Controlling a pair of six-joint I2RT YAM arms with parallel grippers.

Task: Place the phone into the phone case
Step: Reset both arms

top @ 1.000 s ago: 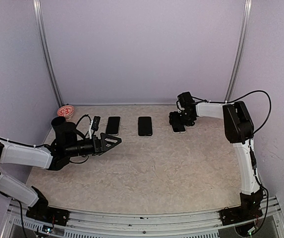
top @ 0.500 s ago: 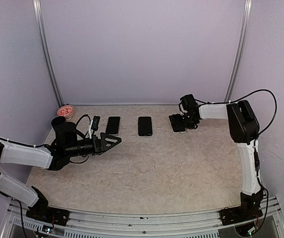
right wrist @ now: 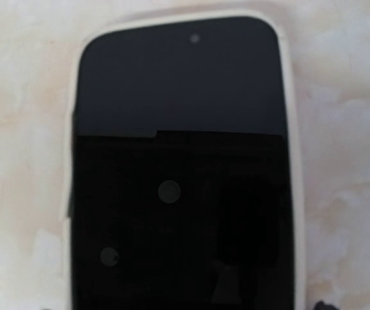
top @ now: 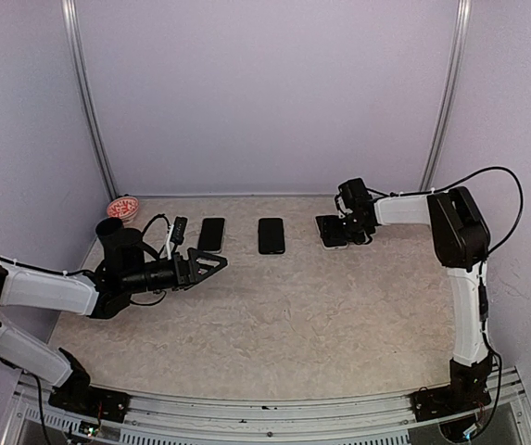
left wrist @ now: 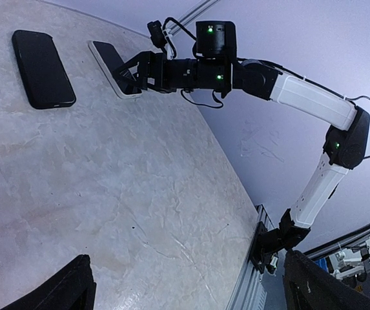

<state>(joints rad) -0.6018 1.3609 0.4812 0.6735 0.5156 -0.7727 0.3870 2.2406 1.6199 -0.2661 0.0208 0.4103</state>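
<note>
Counting three dark flat items in one row across the far part of the table (top: 274, 324): left slab (top: 211, 235), middle slab (top: 271, 235), and phone (top: 330, 239) at the right end, all lying flat and well apart. Cannot tell phone from case for the left and middle slabs. Found the phone face up with a dark screen, bordered along both long sides and the top by a pale case (right wrist: 289, 129); seated inside it, judging by the right wrist view. Also counted one red-and-white dish (top: 122, 208) at the far left corner. Two arms noted.

Right arm: stretched far forward, then turned leftward with the forearm roughly level. Right gripper (top: 343, 228) set low over the phone, wrist camera looking straight down on the screen. Fingers standing wide, outside the wrist camera's field; no grasp on the phone seen.

Left arm: lying low over the left side of the table, elbow folded back. Left gripper (top: 211, 264) pointing rightward, held above the surface, near the left slab but apart from it. Fingers (left wrist: 68, 290) spread fully, nothing between them.
</note>
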